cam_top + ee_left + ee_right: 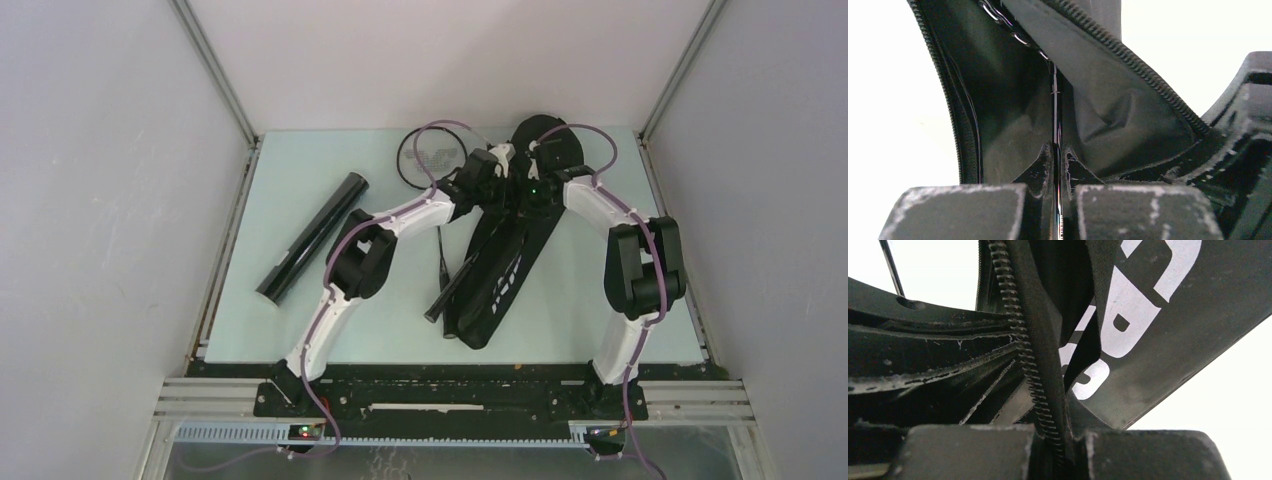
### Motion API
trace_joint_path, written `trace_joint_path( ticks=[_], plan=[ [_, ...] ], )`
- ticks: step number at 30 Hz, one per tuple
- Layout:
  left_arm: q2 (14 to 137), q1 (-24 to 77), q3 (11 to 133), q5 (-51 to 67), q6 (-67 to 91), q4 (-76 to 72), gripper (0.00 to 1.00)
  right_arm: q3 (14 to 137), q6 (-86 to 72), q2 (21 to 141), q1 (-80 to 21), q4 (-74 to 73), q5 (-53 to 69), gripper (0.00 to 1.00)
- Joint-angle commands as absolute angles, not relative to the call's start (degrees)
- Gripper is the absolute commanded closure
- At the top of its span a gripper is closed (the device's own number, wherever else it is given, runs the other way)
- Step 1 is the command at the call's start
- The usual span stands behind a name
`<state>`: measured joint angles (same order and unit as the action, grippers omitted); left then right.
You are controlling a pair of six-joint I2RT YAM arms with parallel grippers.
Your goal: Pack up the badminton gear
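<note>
The left end effector (1058, 167) is closed on the thin black shaft of a racket at the open mouth of the bag (505, 265), and the right end effector (1060, 440) pinches the bag's zipper edge. The bag lies mid-worktop (590, 300), with a racket (436, 158) just to its left and the tube (312, 237) well apart. What the bag holds is hidden.

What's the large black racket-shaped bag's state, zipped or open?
Open: the bag has its zipper edges spread apart, lining visible.

white arms (410, 212) with black joints, purple cables (440, 123) (one green light (534, 187))
</note>
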<state>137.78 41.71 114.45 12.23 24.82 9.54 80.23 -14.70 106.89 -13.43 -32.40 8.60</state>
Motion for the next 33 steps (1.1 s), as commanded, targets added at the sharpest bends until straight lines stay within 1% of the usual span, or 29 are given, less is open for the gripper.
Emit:
trace_joint_path(
  ticks=[1,2,3,4,8,11,13,16,20,24,27,33],
  plan=[
    [140.0,40.9,123.6,15.1,29.9,0.4,1.0,79.8,-12.1,104.1,-12.6,-31.9,10.7,1.0],
    [140.0,40.9,123.5,16.5,29.9,0.3,1.0,79.8,-11.5,104.3,-12.5,-31.6,10.0,1.0],
    [139.9,40.8,123.3,18.9,29.7,0.3,0.97,79.8,-11.0,104.3,-12.2,-31.5,9.4,1.0],
    [139.5,40.6,122.5,19.8,29.4,0.2,0.91,79.9,-10.5,104.3,-11.9,-31.3,9.3,1.0],
    [136.1,39.3,117.2,25.8,27.2,0.3,0.52,80.3,-8.2,104.4,-11.0,-31.0,8.3,1.0],
    [131.7,38.6,112.3,28.0,23.4,1.5,0.32,80.7,-7.1,104.5,-10.3,-30.6,7.2,1.0],
    [128.4,38.5,109.0,28.8,20.4,3.1,0.24,80.9,-6.9,104.8,-9.7,-30.7,7.3,1.0],
    [122.3,38.2,103.0,30.3,14.9,6.8,0.19,81.4,-6.6,105.3,-8.8,-30.8,8.4,1.0],
    [110.4,38.0,89.9,30.4,7.4,9.6,0.18,81.4,-6.3,105.4,-8.1,-30.6,8.5,1.0],
    [102.5,38.1,76.6,27.6,1.1,11.5,0.17,81.8,-5.7,105.3,-7.7,-30.9,10.1,1.0],
    [101.3,38.7,70.3,28.0,0.1,12.4,0.16,82.0,-5.0,105.2,-7.5,-31.1,10.8,1.0],
    [102.9,41.9,67.3,30.0,-2.4,12.4,0.14,82.4,-4.9,105.1,-7.4,-31.6,11.8,1.0]
  ],
)
